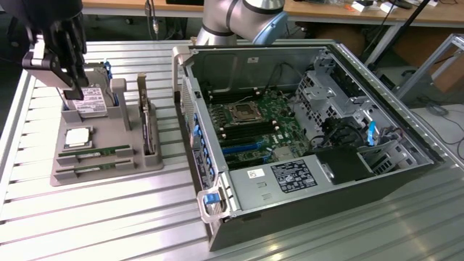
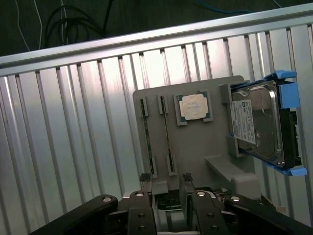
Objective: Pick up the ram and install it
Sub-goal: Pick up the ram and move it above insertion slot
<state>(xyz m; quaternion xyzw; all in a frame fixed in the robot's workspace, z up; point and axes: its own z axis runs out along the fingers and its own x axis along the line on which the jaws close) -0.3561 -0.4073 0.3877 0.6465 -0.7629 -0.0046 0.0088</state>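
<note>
Two ram sticks, thin and green, lie on edge in slots of the grey holder (image 1: 108, 163): one (image 1: 94, 151) nearer the processor, the other (image 1: 91, 168) nearer the holder's front edge. In the wrist view the same sticks (image 2: 146, 137) (image 2: 167, 132) appear as narrow strips on the holder (image 2: 195, 156). My black gripper (image 1: 71, 89) hangs high over the holder's ram side, clear of the ram. Its fingers (image 2: 146, 188) stand open with nothing gripped between them.
The holder also carries a silver processor (image 1: 78, 137), a hard drive with blue rails (image 1: 92, 101) and an upright card (image 1: 149, 125). An open computer case (image 1: 190, 70) lies to the exterior view's right, its green motherboard (image 1: 254, 130) exposed. All rest on a ribbed metal table (image 1: 108, 217).
</note>
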